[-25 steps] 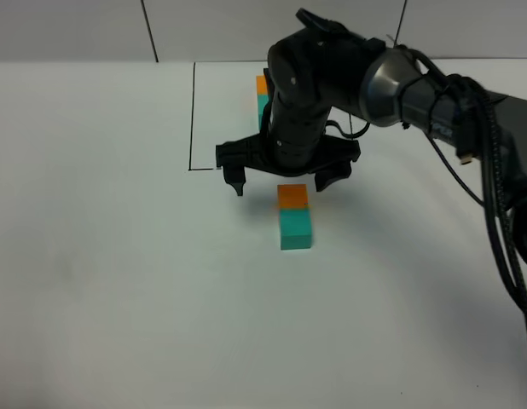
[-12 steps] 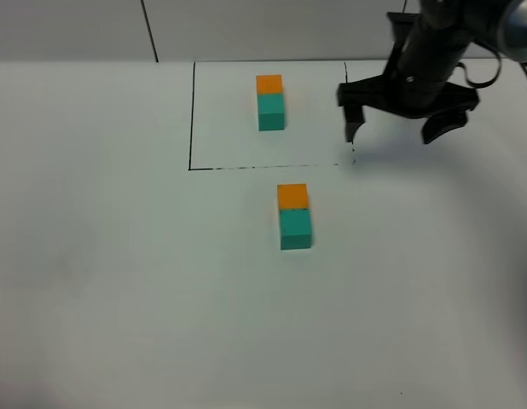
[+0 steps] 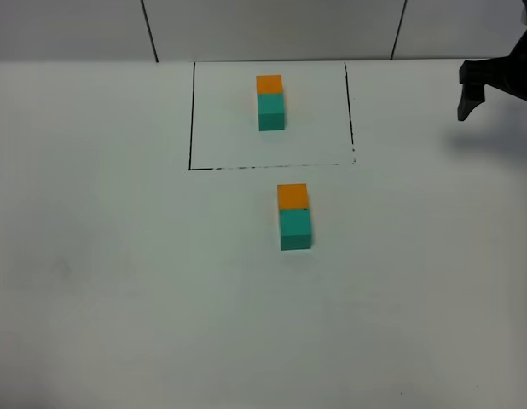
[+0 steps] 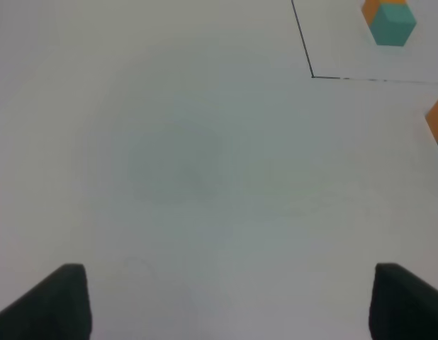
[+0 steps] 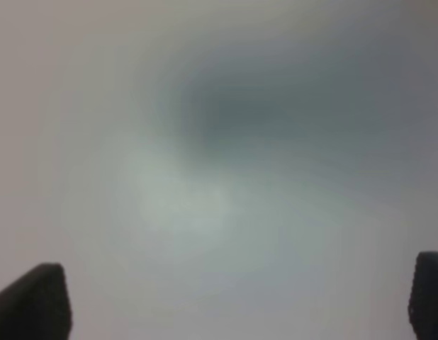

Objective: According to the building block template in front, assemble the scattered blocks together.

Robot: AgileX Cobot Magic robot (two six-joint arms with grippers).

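On the white table [image 3: 118, 281], the template [image 3: 269, 114] — a thin black-lined rectangle — sits at 12 o'clock from table centre, framing a joined pair with orange on the far side and teal on the near side. Just outside the frame's near edge, at about 6 o'clock from it, lie the blocks: the orange block [image 3: 292, 196] and the teal block [image 3: 295, 229] touch face to face, orange farther, teal nearer, in the same order as the framed pair. The right gripper [image 3: 502, 85] hangs at the table's 2 o'clock edge, well apart from the blocks, partly cut off; its wrist view is blurred, yet both fingertips stand wide apart, holding nothing. The left gripper [image 4: 226, 301] — fingertips likewise spread wide, empty — faces bare table.
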